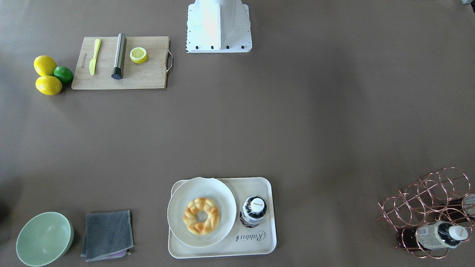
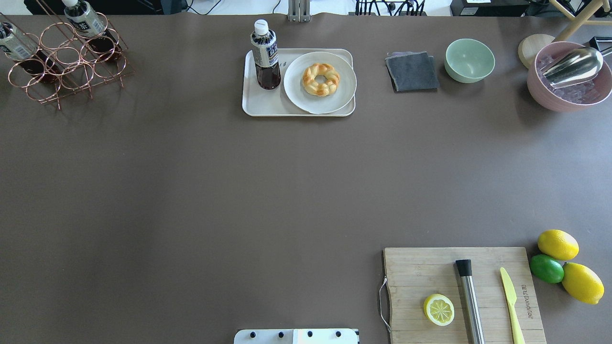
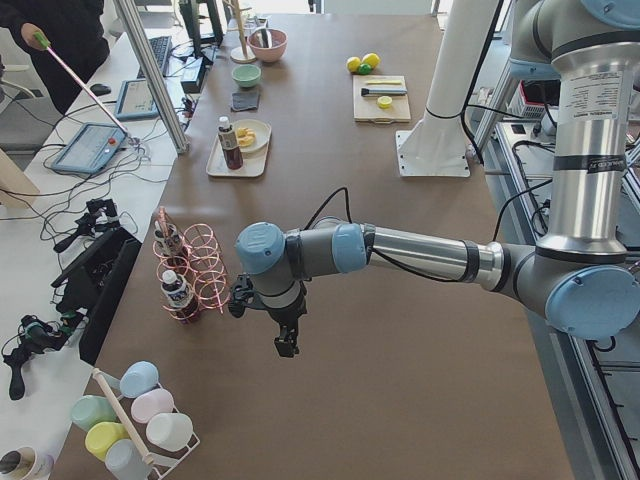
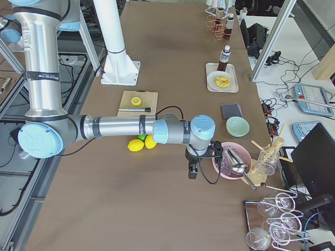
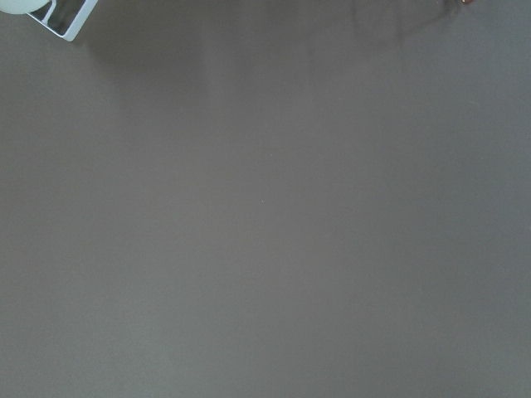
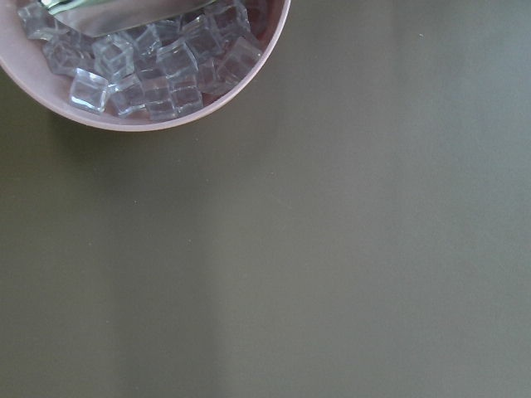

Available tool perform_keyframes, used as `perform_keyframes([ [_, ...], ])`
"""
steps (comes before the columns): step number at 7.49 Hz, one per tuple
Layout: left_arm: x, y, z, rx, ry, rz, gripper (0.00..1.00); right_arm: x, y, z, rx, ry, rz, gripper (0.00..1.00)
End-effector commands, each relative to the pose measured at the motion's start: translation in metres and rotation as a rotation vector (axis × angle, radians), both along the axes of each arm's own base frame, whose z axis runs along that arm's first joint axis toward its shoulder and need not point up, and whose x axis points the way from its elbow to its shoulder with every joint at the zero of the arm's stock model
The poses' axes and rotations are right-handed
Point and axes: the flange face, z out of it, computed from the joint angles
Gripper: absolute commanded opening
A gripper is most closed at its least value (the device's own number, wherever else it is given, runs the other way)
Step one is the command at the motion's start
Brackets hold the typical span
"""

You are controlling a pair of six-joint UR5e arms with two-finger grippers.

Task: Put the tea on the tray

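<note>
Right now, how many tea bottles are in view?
3. One clear plastic tea bottle with white cap stands on the cream-white rectangular tray, beside the round white plate; two more bottles rest in the copper wire rack; none seems hidden.

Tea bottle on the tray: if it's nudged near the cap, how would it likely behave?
The tea bottle is tall and narrow and stands upright, so it would probably tip rather than slide. Dark liquid shows below its label, so it is likely heavy for its size. Being round, it may roll once down, though the tray rim could stop it.
</note>
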Motion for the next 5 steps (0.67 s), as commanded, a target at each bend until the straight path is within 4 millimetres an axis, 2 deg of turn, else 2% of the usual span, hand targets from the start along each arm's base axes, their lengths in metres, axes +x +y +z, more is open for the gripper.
perform_keyframes([
  [1,-0.0006,0.0049,0.0050,-0.011,-0.002,-0.001,0.97,0.0000,-0.0009,-0.0028,0.005,0.000,0.001,1.00],
  [5,-0.0020,0.0061,0.0073,-0.018,-0.002,-0.005,0.97,-0.0004,-0.0027,-0.0093,0.018,-0.005,0.001,1.00],
])
